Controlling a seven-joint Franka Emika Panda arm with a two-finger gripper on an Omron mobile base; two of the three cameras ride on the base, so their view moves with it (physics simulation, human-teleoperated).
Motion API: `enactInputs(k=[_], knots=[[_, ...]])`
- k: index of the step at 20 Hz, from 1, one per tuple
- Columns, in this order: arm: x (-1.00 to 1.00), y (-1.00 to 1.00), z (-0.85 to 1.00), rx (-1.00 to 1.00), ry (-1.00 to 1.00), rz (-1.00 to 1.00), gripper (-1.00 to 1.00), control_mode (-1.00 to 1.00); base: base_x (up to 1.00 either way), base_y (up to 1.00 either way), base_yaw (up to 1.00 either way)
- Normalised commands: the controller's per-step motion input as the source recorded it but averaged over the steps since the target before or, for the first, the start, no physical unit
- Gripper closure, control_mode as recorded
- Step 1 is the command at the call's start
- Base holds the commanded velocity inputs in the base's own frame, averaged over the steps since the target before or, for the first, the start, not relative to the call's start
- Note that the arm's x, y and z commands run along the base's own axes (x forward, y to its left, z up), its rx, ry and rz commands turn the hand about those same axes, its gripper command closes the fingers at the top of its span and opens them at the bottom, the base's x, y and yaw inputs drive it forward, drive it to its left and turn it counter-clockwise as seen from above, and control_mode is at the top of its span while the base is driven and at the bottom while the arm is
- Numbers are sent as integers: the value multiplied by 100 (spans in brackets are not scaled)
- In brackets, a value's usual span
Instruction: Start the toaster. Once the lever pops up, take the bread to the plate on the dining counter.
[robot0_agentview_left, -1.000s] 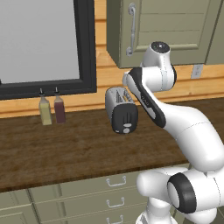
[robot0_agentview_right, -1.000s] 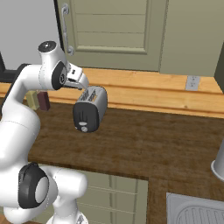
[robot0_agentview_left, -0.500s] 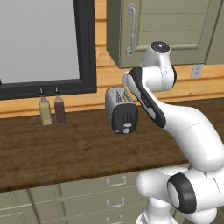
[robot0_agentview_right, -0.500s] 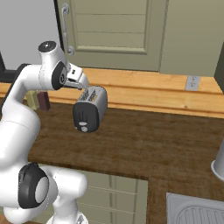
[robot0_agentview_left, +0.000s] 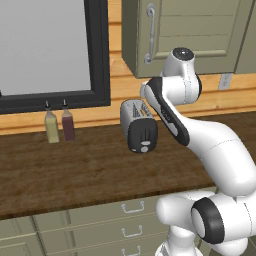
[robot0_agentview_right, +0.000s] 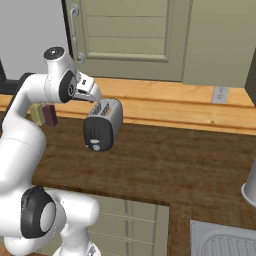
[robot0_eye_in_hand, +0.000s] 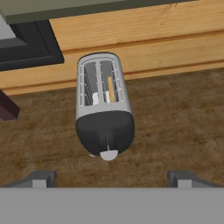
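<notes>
Nothing has moved in the last second: my claw (robot0_eye_in_hand: 112, 178) still hangs above the toaster (robot0_agentview_left: 139, 125), opened wide and holding nothing. But the toaster has already been started; the lever (robot0_eye_in_hand: 108, 154) on the black end is already down, and I think waiting for it to pop up comes next. The toaster sits toward the back edge of the counter (robot0_agentview_right: 190, 165), near the wooden wall. The bread (robot0_eye_in_hand: 111, 89) stands in one top slot, and I see just its thin tan edge. My arm hides part of the toaster from the left side. Two bottles (robot0_agentview_left: 59, 125) stand further along the back edge.
</notes>
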Motion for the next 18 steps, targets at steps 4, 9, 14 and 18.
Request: enactInputs(k=[4,9,14,18], knots=[[0,0,0,0,0,0,-100,-100,0,0,0],[0,0,0,0,0,0,-100,-100,0,0,0],[0,0,0,0,0,0,-100,-100,0,0,0],[0,0,0,0,0,0,-100,-100,0,0,0]])
